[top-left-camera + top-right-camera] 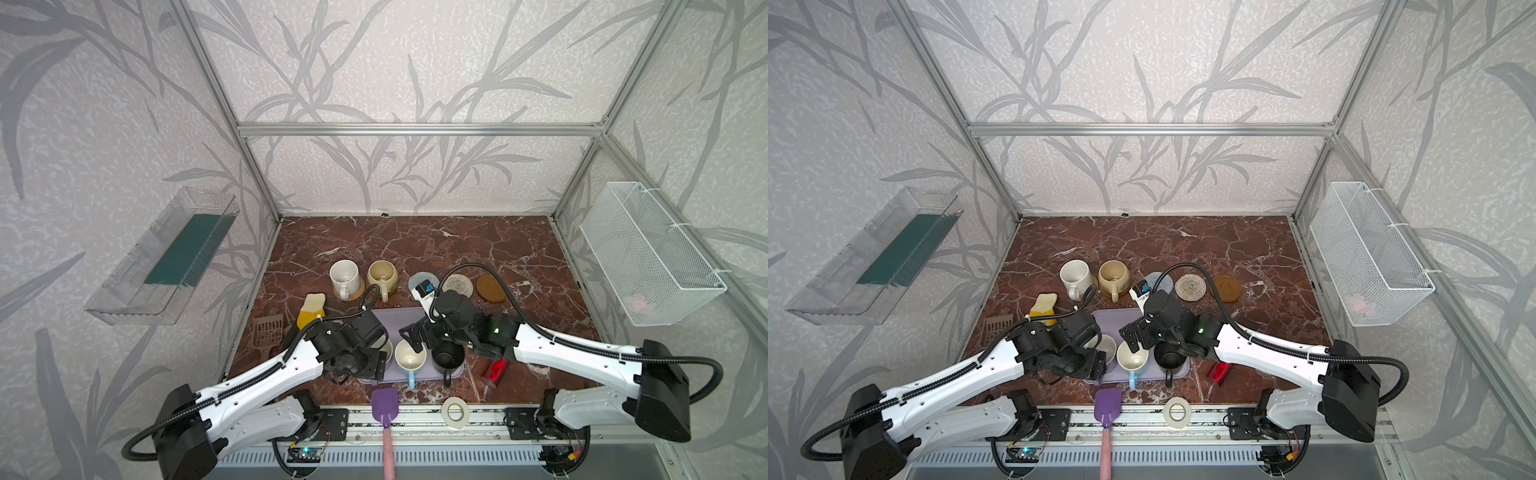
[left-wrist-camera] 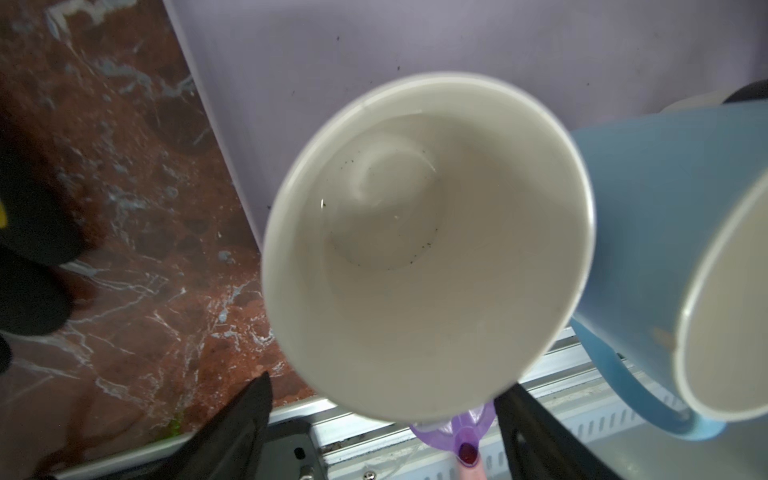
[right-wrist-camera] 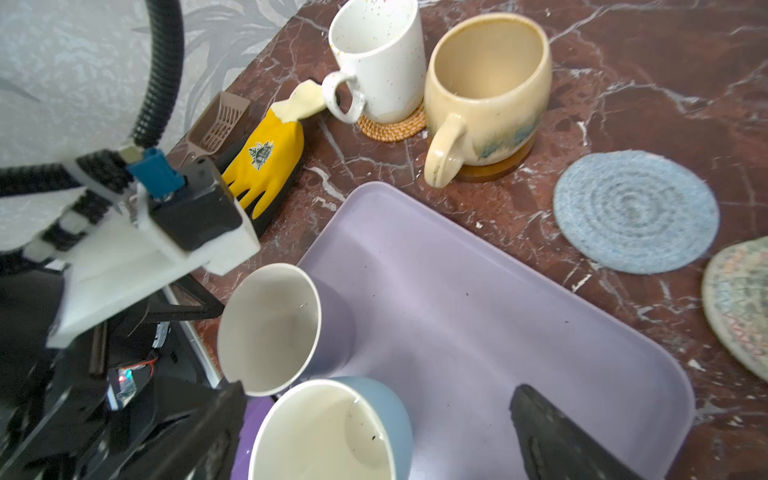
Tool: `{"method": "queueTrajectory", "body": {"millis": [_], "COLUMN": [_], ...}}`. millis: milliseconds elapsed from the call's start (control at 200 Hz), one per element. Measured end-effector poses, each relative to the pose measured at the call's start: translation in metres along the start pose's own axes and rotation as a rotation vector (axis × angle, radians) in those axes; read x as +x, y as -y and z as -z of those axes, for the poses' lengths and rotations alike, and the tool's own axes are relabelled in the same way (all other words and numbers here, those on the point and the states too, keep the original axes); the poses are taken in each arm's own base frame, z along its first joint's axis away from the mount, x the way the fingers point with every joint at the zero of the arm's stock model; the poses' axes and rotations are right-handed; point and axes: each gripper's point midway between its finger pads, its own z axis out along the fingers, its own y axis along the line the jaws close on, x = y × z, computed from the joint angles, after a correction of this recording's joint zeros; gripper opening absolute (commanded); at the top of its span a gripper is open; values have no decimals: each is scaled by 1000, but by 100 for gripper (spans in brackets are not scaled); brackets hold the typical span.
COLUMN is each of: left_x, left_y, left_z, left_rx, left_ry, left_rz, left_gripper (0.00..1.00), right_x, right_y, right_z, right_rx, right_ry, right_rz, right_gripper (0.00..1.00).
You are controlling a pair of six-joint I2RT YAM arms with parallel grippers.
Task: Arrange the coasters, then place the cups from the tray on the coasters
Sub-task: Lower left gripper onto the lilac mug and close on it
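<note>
Done, far left: white cup [image 3: 374, 54] on rattan coaster [image 3: 395, 124], cream cup [image 3: 486, 83] on brown coaster [image 3: 494, 171]. Lilac cup [image 2: 428, 249], blue cup [image 1: 409, 360], black cup [image 1: 448, 357] wait on the near tray [image 3: 457, 311]. Grey-blue coaster [image 3: 636, 212], beige coaster [image 1: 457, 284], amber coaster [image 1: 490, 288] lie bare. Left jaws flank the lilac cup, grip unclear; right jaws spread, empty.

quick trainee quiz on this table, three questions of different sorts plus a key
1. True or false: the white mug stands on the rattan coaster.
2. How many mugs stand on the tray?
3. Which one is bare? A rattan coaster B grey-blue coaster

Key: 1 true. 2 three: lilac mug, blue mug, black mug. 3 B.
</note>
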Motion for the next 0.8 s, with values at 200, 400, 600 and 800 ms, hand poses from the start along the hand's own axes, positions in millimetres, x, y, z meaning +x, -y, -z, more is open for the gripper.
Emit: {"method": "queueTrajectory", "body": {"millis": [200,400,600,800], "left_x": [5,14,12,14], "left_y": [-1,-5,-2,-6], "left_z": [-16,-27,-32,-39], "left_rx": [16,-5,32,22], "left_ry": [-1,-15,45,56], "left_rz": [27,23,3,-7], "left_gripper": [63,58,53,47], "right_x": [7,6,5,5], "right_y": [-2,-1,1,0], "right_z": [-1,-1,-1,-2], "right_rx": [-22,-13,-6,-8], "right_ry": [-18,-14,-8,-4], "right_rz": [-7,-22,-52,-76], "right_gripper": [99,99,99,99]}}
